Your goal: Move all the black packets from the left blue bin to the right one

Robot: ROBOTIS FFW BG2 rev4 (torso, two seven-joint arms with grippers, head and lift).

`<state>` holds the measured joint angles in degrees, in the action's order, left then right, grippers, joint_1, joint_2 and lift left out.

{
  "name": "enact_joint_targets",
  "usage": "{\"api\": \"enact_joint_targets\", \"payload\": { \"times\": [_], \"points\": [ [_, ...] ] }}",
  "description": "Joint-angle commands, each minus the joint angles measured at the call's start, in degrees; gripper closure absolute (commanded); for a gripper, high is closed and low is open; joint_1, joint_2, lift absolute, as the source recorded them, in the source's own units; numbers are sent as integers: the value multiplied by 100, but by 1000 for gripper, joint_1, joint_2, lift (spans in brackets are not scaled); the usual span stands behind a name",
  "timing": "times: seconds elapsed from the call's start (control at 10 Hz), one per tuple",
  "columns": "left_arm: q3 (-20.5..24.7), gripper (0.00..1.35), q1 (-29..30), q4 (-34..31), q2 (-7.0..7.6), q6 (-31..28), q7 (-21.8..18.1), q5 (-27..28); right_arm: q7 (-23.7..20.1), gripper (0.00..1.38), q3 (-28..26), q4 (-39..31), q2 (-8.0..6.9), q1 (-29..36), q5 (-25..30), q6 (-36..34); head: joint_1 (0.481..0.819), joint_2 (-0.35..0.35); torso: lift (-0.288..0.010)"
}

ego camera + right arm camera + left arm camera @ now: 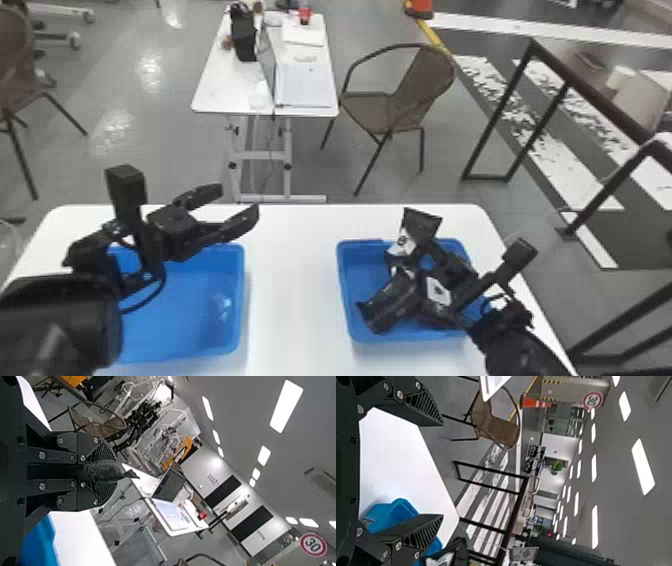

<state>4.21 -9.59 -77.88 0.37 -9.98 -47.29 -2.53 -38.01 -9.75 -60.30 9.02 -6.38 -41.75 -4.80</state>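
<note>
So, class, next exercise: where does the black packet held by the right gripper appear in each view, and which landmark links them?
Head view: packet right of centre, over the right bin's far rim.
Left wrist view: bottom edge, left of centre.
Right wrist view: left side, between the right gripper's fingers.
Shared landmark: white worktable.

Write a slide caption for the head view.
Right gripper holds a black packet over the right bin; left gripper hangs open near the left bin.
</note>
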Motion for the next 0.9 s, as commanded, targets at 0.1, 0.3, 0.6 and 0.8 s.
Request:
{"api": "enact_joint_targets", "payload": {
  "times": [0.1,0.3,0.6,0.8],
  "points": [
    [362,-1,511,-825,358,-101,272,-714,-22,1288,-405,317,-76,269,-71,-180,695,-161,0],
    [634,-1,862,-1080,393,-21,598,-1074,-93,1124,-414,686,-67,190,-62,-206,695,-124,0],
    [696,-1,915,-1089,235,93,624,-1118,-233,61,-739,659,-129,172,325,31,695,-101,0],
    [792,-1,1082,-1274,235,225,624,-1118,-233,154,-1328,-193,-384,462,1318,93,695,-124,0]
  ]
}}
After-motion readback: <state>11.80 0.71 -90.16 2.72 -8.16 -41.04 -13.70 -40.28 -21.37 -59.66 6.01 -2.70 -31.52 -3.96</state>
